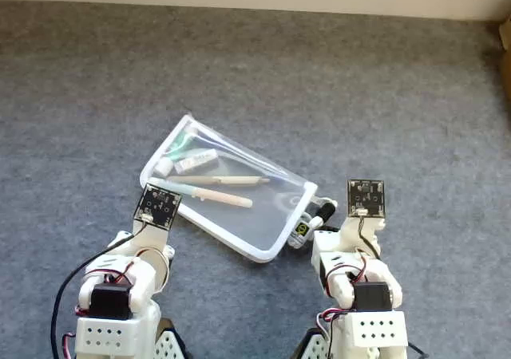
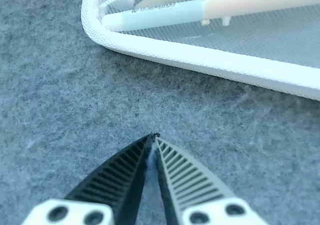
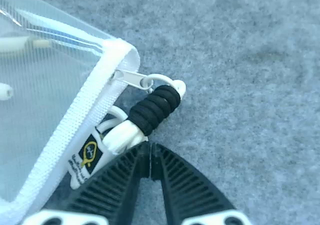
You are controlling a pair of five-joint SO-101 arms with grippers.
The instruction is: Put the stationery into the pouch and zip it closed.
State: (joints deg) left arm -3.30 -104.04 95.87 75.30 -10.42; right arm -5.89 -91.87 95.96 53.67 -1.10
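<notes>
Lying zipped, clear white-trimmed pouch (image 1: 263, 219) holds pens (image 1: 226, 199); left claw (image 2: 153, 137), right claw (image 3: 150, 147) pressed together.

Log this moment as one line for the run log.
pouch: flat, pens inside | zipper slider: at corner near right gripper | left gripper: shut, empty, off pouch edge | right gripper: shut, empty

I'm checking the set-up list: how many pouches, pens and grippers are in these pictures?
Pouch: 1
Pens: 2, a tan pen and a blue-capped pen, both inside the pouch
Grippers: 2, the left gripper and the right gripper, both shut
Total: 5
</notes>
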